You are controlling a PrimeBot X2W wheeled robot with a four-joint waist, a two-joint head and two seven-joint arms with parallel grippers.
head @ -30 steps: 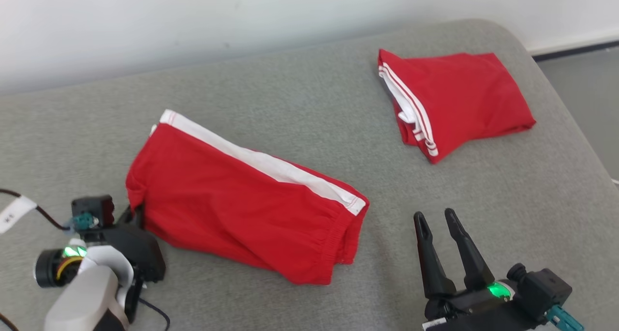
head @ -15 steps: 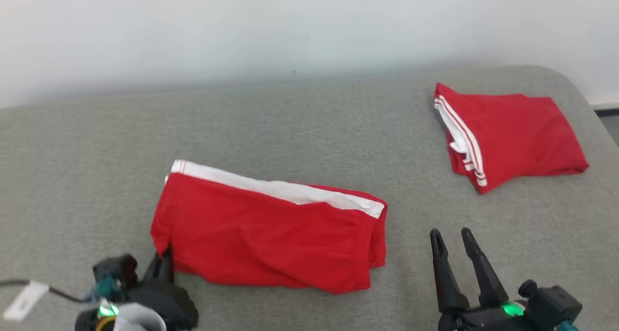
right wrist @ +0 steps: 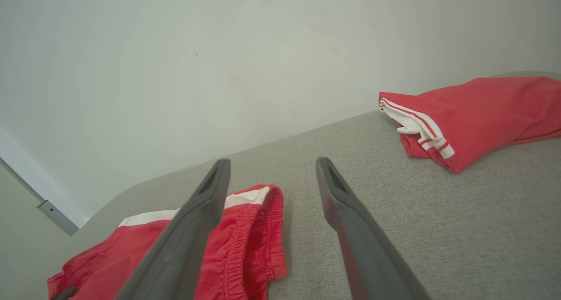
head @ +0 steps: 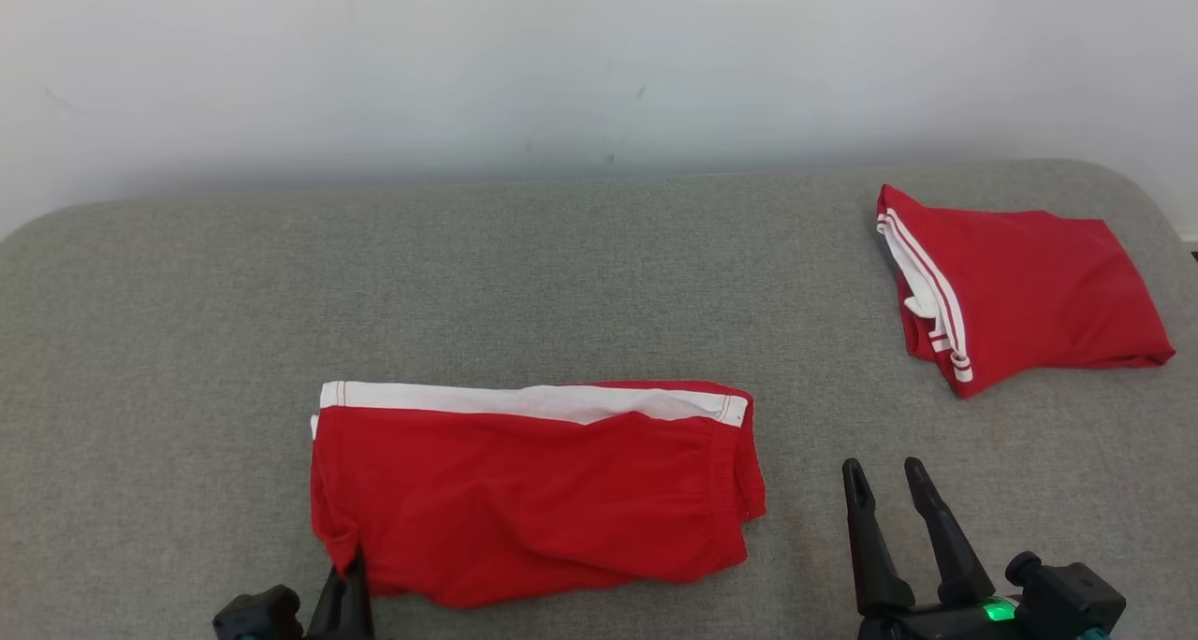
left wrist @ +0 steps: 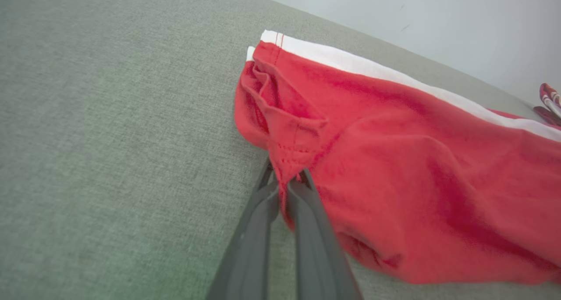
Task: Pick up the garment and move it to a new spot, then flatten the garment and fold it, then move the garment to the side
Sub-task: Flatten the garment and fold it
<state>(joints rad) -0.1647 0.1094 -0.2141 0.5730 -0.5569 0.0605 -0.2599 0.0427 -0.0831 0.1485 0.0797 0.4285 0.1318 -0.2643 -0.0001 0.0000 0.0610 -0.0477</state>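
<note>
We log 2 garments on the counter (head: pixel 562 275), which has the wall (head: pixel 562 60) behind it. The near garment (head: pixel 524 500) lies left of centre, close to the front edge, with its long side parallel to the wall. The second garment (head: pixel 1029 294) lies farther back at the right end, well apart from the 1st. The left gripper (head: pixel 348 574) meets the near garment's front-left corner. The right gripper (head: pixel 884 472) stands to that garment's right, near it but apart.
</note>
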